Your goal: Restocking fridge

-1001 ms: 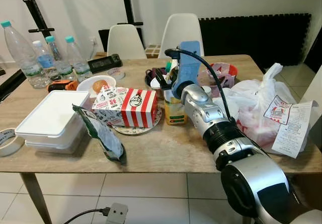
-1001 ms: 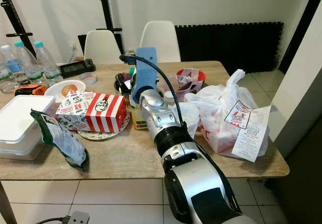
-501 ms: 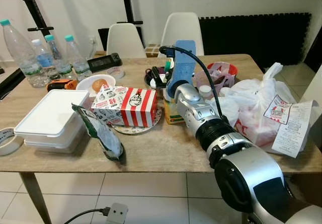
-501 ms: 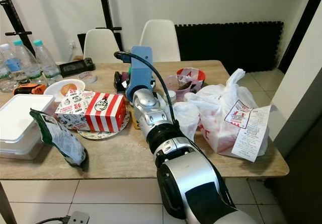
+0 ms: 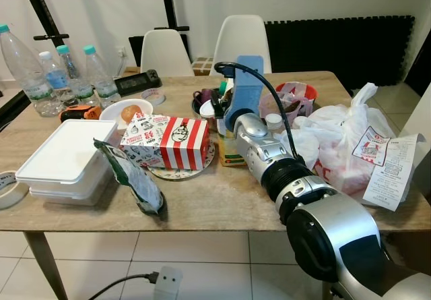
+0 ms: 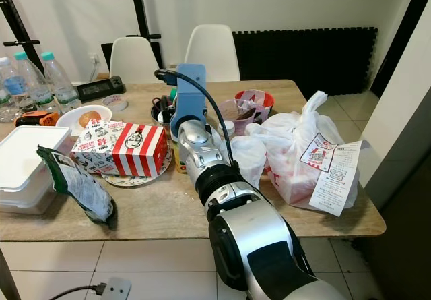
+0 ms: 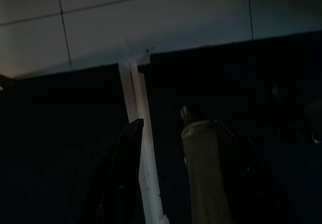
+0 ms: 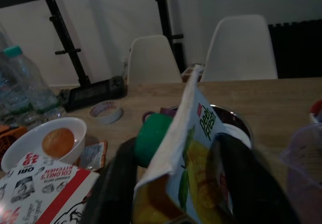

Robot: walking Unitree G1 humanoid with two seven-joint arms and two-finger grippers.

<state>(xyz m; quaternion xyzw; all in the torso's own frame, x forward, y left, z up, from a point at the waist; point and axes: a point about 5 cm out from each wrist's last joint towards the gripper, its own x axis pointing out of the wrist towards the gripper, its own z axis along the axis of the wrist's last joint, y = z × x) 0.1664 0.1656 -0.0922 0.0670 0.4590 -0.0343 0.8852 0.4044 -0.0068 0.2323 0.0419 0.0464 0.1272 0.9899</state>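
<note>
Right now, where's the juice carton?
The juice carton sits mid-table between the right gripper's fingers, just right of the striped box and left of the white bag.

Your juice carton (image 8: pixel 193 178) sits on counter (image 5: pixel 222 195), right of striped box (image 5: pixel 165 140), left of bags (image 5: pixel 347 141).

Red-and-white striped box (image 5: pixel 174 141), yellow juice carton (image 8: pixel 193 173) with green cap (image 8: pixel 152 138), white container (image 5: pixel 66 157), black fingers (image 8: pixel 116 183), wood-grain worktop (image 5: pixel 215 202).
</note>
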